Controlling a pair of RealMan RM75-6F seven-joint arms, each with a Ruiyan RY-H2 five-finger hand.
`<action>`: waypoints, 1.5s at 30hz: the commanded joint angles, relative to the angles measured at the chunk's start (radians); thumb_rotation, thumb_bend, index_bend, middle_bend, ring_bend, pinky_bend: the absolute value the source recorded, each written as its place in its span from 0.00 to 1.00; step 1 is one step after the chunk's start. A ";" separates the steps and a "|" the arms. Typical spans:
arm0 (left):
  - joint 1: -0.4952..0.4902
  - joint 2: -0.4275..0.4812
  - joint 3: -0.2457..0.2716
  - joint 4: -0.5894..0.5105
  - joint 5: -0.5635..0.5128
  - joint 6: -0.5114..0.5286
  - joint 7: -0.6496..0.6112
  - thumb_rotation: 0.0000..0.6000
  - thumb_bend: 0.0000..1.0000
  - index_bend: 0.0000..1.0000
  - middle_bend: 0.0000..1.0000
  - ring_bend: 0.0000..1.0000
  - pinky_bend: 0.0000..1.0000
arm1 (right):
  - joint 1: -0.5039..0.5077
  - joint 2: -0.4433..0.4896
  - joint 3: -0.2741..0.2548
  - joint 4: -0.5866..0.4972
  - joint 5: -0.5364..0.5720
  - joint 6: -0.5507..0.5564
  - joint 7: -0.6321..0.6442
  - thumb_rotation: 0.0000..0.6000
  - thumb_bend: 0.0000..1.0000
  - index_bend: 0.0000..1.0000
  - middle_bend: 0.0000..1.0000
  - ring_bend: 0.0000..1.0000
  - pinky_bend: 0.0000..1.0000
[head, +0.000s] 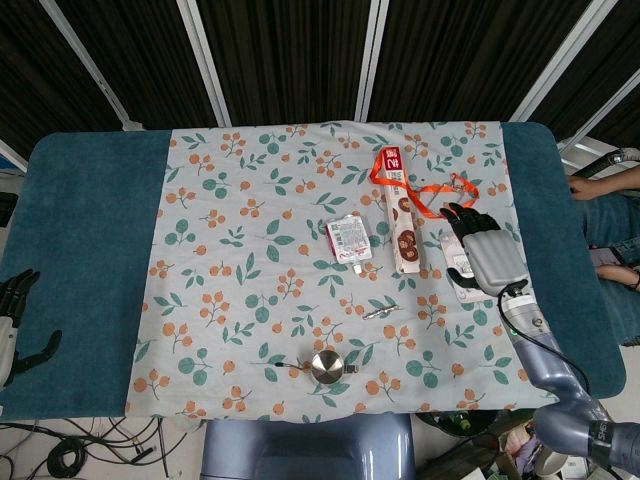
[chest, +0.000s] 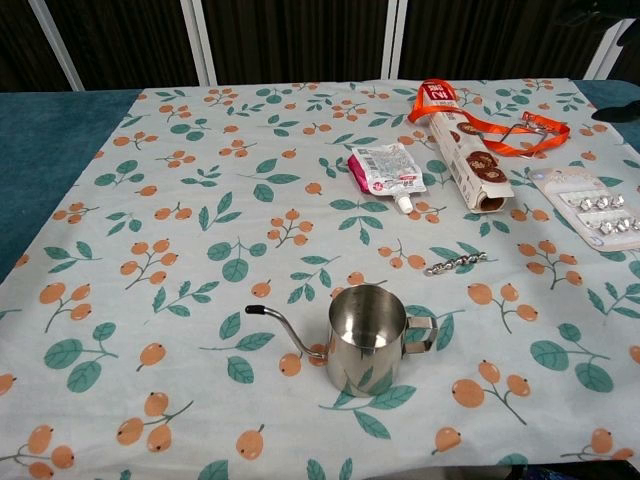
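My right hand (head: 482, 252) hangs open and flat over a white blister pack (head: 463, 288) near the right side of the floral cloth (head: 250, 200), holding nothing. The chest view shows that pack (chest: 590, 205) lying bare, with no hand on it. Just left of the hand lie a long brown-printed box (head: 403, 235) and an orange lanyard (head: 440, 190). My left hand (head: 15, 325) is over the table's left end, empty, with its fingers loosely apart. A small steel gooseneck pot (chest: 365, 340) stands near the front edge.
A white and pink pouch (chest: 385, 170) lies mid-table, and a short metal chain (chest: 455, 265) lies between it and the pot. Blue cloth (head: 90, 230) covers the table on both sides of the floral one. A person's arm (head: 600, 188) shows at the right edge.
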 joint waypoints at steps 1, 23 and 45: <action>0.000 0.001 0.001 0.001 0.002 0.000 -0.002 1.00 0.35 0.00 0.03 0.01 0.00 | 0.004 0.001 -0.001 -0.002 0.009 -0.002 -0.003 1.00 0.20 0.02 0.02 0.07 0.14; 0.011 0.007 0.005 0.006 0.005 0.011 -0.019 1.00 0.35 0.00 0.03 0.01 0.00 | 0.019 0.010 -0.025 -0.060 0.010 0.018 -0.021 1.00 0.20 0.02 0.02 0.07 0.14; 0.010 0.008 0.003 0.002 0.002 0.008 -0.019 1.00 0.35 0.00 0.03 0.01 0.00 | 0.044 -0.123 -0.120 -0.021 -0.073 -0.025 -0.048 1.00 0.20 0.05 0.14 0.13 0.14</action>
